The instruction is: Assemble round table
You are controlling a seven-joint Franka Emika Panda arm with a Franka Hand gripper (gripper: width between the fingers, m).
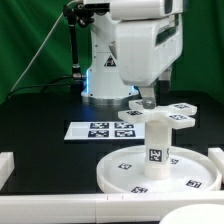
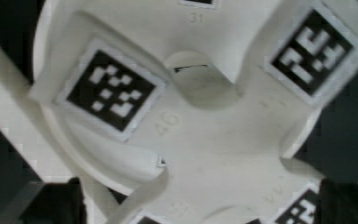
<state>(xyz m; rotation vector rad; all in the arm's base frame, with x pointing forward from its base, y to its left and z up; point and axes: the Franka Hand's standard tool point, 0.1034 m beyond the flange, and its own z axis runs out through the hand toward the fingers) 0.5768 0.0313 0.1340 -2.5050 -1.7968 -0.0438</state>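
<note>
One wide-open hand (image 1: 147,104) hangs over the foot piece (image 1: 161,117).

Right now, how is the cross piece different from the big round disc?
The cross-shaped foot piece has arms sticking out; the round disc is a rimmed circle. The foot piece sits high on the leg; the disc lies flat on the table. The disc is wider. Both are white with square tags.

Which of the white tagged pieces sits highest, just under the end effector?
The cross-shaped foot piece, perched on the upright leg. The round disc lies flat at the bottom, below both.
</note>
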